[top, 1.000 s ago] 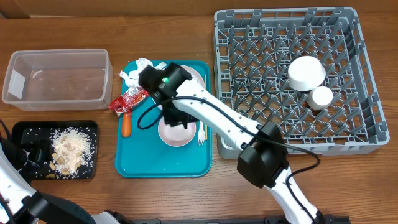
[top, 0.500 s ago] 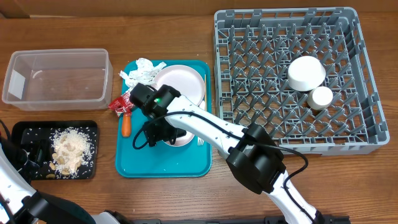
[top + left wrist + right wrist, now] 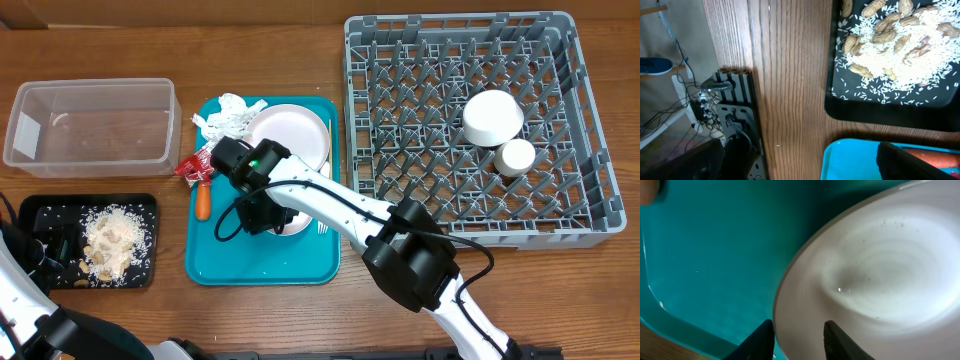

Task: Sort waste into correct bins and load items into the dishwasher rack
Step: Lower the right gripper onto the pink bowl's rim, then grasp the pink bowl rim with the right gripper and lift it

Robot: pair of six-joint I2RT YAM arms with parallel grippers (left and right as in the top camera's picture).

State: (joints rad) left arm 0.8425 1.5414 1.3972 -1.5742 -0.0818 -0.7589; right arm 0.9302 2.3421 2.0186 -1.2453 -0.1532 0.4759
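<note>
— Step in hand?
— Loading dishes. Reaching with the right gripper (image 3: 799,339) to the pale pink round bowl (image 3: 298,222), right of centre on the teal rectangular serving tray (image 3: 230,255). Straddling the bowl's left rim, jaws narrowly parted, one finger inside, one outside; not clamped yet.
— Next?
— Probably: close on the rim, lift level, carry off the tray's right side to the grey plastic dishwasher rack (image 3: 350,120).
— Versus a second ago?
— Then over the round white plate (image 3: 295,130) at the tray's top; now lower-left, plate uncovered. Left gripper (image 3: 912,160) off the tray's left side; wide open.
</note>
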